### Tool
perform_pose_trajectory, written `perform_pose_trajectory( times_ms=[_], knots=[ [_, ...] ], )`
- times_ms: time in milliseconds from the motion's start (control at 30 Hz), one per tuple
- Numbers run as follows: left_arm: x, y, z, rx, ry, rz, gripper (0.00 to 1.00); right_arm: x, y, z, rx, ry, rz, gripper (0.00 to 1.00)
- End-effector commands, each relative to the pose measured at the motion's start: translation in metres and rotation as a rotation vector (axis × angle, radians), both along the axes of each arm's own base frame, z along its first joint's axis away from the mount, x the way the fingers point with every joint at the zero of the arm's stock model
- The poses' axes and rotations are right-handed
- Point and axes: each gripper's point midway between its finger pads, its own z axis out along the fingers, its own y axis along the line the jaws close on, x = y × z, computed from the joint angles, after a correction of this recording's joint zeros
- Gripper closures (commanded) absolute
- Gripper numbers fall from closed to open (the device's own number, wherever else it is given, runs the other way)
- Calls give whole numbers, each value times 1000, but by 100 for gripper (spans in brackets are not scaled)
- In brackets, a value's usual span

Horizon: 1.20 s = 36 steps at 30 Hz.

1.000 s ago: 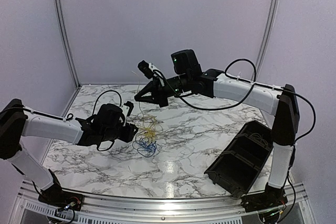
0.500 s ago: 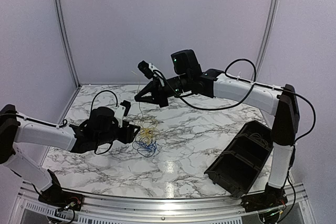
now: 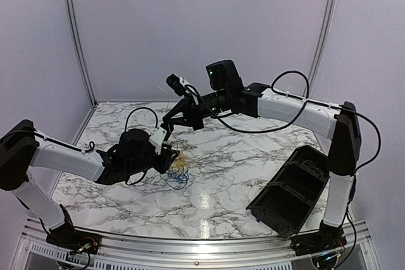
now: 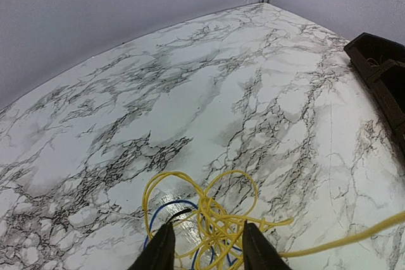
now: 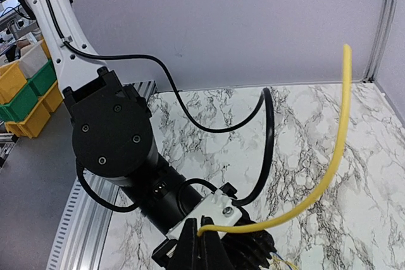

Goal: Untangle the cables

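Centrally, low in the overhead view, the cables [image 3: 177, 170] are being shown as a small yellow and blue tangle lying on the marbled worktop [image 3: 228, 156]. The left claw [image 3: 167, 159] is being held right at the tangle's left edge. In the left wrist view this claw [image 4: 210, 252] is being shown with its jaws partly apart. The yellow loops [image 4: 218, 216] are being bunched between its two fingers [image 4: 163, 251], and a blue strand [image 4: 154, 219] is lying beside the left one, though whether anything is being pinched cannot be told. The right claw [image 3: 171, 118] is being held above the tangle, well off the worktop, near the centre of the frame. In the right wrist view that claw [image 5: 201, 245] is being shown clamped on one yellow cable [image 5: 345, 93], which is arcing toward the upper right of the frame. A black bin [image 3: 278, 207] is being seen at the lower right of the overhead view, well apart from the tangle.
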Motion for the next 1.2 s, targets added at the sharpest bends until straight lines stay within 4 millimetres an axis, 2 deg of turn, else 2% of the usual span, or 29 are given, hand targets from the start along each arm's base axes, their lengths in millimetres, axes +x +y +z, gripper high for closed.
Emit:
perform_pose_trajectory(
  times_ms=[0, 100, 167, 267, 433, 533, 767, 900, 1000, 1100, 1167],
  knots=[
    [5, -9, 6, -6, -31, -23, 72, -7, -12, 50, 61, -78, 7, 100],
    [1, -7, -7, -2, 5, -21, 88, -2, -20, 64, 67, -110, -13, 100],
    [-2, -3, -15, 2, 25, -10, 93, 5, -29, 81, 84, -130, -33, 100],
    [-7, 9, -31, 20, 58, 18, 100, 20, -54, 119, 126, -185, -96, 100],
    [-14, 27, -48, 53, 83, 61, 100, 48, -111, 189, 186, -345, -283, 100],
    [-16, 31, -60, 74, 102, 71, 100, 47, -134, 220, 221, -400, -340, 100],
    [-18, 41, -82, 105, 134, 102, 100, 35, -158, 260, 253, -490, -414, 100],
    [-22, 48, -94, 123, 151, 117, 100, 27, -177, 293, 282, -578, -494, 100],
    [-24, 49, -92, 105, 154, 122, 100, 23, -188, 302, 281, -609, -534, 100],
    [-23, 48, -77, 59, 138, 128, 100, 26, -192, 288, 241, -603, -561, 100],
    [-21, 47, -61, 24, 117, 136, 91, 31, -194, 270, 199, -590, -578, 100]
  ],
)
